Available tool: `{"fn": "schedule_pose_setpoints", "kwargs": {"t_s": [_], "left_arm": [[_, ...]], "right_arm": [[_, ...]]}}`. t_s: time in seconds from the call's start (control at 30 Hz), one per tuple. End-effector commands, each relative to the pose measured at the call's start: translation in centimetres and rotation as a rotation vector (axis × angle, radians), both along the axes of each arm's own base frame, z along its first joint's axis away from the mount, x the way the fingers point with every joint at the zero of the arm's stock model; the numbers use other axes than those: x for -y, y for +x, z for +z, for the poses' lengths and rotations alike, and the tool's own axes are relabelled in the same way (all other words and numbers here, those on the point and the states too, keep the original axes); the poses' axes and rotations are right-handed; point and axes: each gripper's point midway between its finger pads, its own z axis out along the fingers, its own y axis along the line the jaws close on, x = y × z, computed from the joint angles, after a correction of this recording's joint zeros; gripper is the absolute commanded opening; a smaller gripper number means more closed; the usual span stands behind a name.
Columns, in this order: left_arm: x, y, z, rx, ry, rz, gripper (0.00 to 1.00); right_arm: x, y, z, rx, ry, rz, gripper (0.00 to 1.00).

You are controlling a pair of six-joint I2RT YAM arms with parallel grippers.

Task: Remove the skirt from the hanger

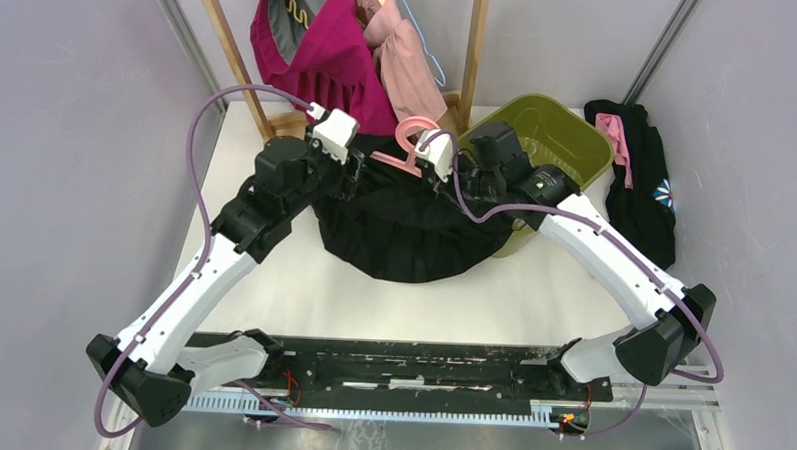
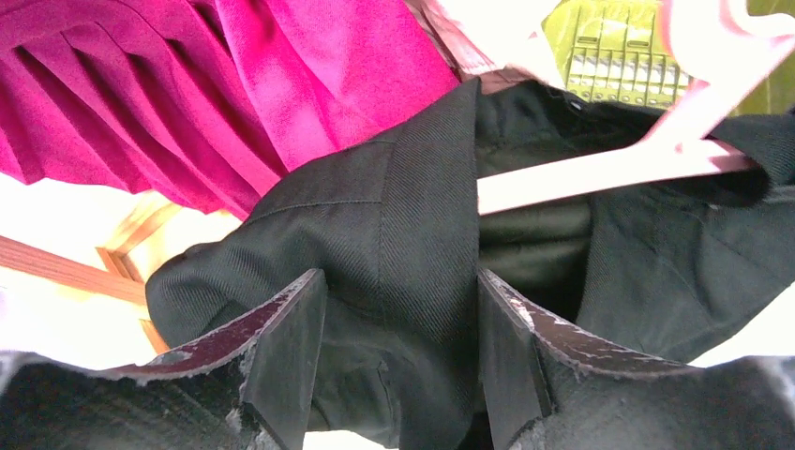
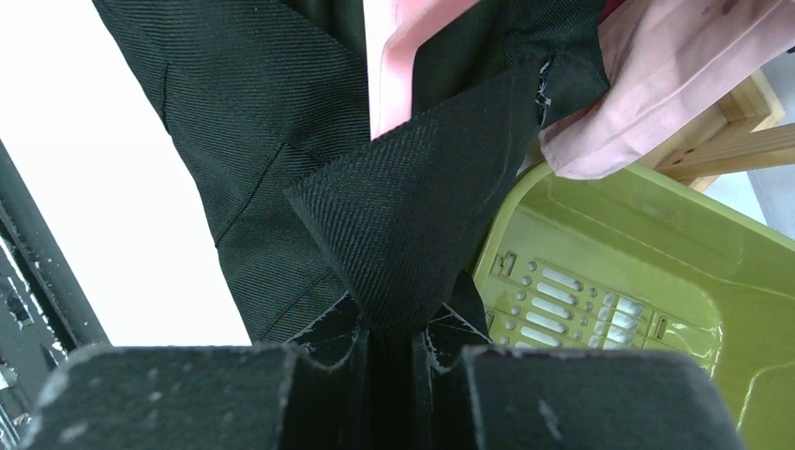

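Right wrist: right end effector (image 3: 398, 328) tight on black skirt (image 3: 394, 225) corner; left end effector (image 2: 401, 291) spread.

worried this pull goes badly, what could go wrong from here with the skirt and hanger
1. Only the right gripper pinches the black skirt; the left gripper stands open around the waistband, so a pull may drag the pink hanger along, its bar being inside the waistband.
2. The magenta garment hangs close behind; the hanger's hook could snag it.
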Motion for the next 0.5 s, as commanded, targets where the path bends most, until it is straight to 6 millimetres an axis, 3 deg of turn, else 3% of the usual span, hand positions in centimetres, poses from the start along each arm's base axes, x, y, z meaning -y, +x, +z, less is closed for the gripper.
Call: {"fn": "schedule_pose_setpoints", "kwargs": {"t_s": [0.0,0.07,0.13,0.17,0.37,0.47], "left_arm": [[0.3,1.9,0.1,0.023,-0.049,0.067,0.58],[0.0,2.4,-0.2,0.021,-0.036,0.092,0.40],[-0.3,2.8,-0.2,0.022,-0.027,0.120,0.10],[-0.6,3.0,0.0,0.027,-0.027,0.141,0.04],[-2.1,2.3,3.7,0.100,-0.043,0.181,0.03],[-4.1,2.4,5.9,0.156,0.012,0.259,0.03]], "right_arm": [[-0.7,-0.4,4.2,0.097,0.121,0.026,0.01],[-0.6,-0.7,4.2,0.097,0.123,0.030,0.01],[-0.5,-0.9,4.4,0.101,0.127,0.032,0.01],[-0.4,-1.0,4.5,0.103,0.129,0.033,0.01],[0.0,-1.1,4.3,0.108,0.116,0.026,0.01],[0.0,-0.9,3.6,0.093,0.098,0.022,0.01]]}}
